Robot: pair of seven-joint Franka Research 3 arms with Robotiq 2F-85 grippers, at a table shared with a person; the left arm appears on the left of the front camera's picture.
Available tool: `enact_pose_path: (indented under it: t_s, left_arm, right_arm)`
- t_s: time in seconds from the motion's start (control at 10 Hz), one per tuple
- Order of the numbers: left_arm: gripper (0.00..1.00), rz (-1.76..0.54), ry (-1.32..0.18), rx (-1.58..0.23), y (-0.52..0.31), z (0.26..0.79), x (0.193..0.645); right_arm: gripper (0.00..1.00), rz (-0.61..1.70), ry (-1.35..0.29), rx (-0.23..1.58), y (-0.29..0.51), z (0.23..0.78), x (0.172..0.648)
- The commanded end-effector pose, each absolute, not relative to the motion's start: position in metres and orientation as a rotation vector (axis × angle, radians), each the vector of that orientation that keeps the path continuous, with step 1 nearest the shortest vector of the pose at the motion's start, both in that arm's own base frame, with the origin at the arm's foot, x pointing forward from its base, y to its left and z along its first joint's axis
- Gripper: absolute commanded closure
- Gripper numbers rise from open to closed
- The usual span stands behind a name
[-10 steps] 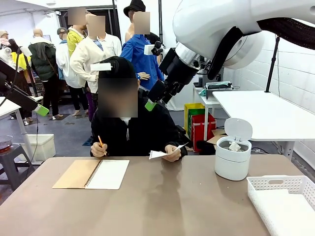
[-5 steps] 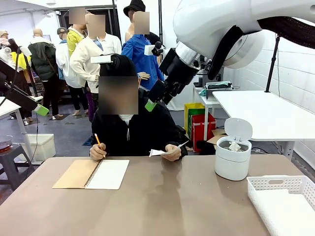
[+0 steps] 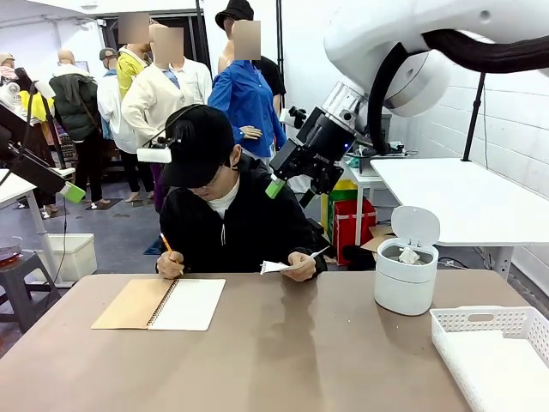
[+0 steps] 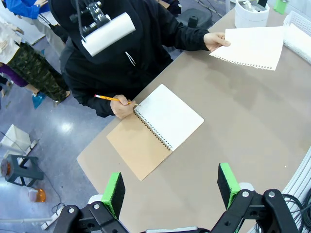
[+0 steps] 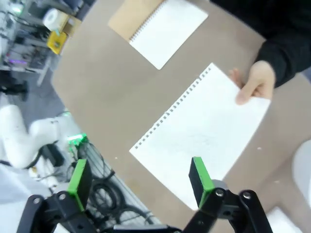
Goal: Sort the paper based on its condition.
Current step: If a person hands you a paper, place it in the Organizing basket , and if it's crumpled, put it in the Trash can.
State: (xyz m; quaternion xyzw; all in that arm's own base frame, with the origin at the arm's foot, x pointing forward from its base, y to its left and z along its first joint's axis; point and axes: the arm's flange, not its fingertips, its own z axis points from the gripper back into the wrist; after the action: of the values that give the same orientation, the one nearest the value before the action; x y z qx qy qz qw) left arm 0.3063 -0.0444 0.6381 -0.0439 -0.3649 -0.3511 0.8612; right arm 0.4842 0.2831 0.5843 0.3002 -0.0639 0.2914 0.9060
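**At the far edge of the table (image 3: 283,360): paper held out by one corner**

Across the table in the front view, the person's hand (image 3: 300,266) holds the paper (image 3: 276,268) just above the tabletop, near the open notebook (image 3: 163,303). The right gripper (image 3: 287,176) hangs high above, well apart from it.

From the left wrist view, the left gripper (image 4: 170,182) stands spread and empty over the table. The paper (image 4: 250,46) looks flat and uncreased, with one edge ragged from torn spiral holes.

Below the right wrist camera, the right gripper's jaws are wide apart with nothing between them, and the paper (image 5: 204,131) lies in line beyond them.

I judge the paper very light, limp and easily creased or torn, likely to sag if taken by one corner. A free edge opposite the person's fingers looks the best hold, with the pads flat and a gentle squeeze.
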Motion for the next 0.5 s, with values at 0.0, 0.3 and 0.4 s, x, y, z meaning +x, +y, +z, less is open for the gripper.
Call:
enact_pose_path:
  t_s: [0.0,0.3,0.4]
  left_arm:
    - [0.0,-0.735,-0.764,-0.093,-0.044,0.638,0.306]
    - [0.0,-0.735,-0.764,-0.093,-0.044,0.638,0.306]
    - [0.0,-0.735,-0.764,-0.093,-0.044,0.638,0.306]
  right_arm:
    - [0.0,0.428,-0.038,0.664,0.288,0.589,0.519]
    - [0.0,0.371,-0.081,0.607,0.278,0.574,0.534]
    - [0.0,0.332,0.001,0.651,0.274,0.564,0.529]
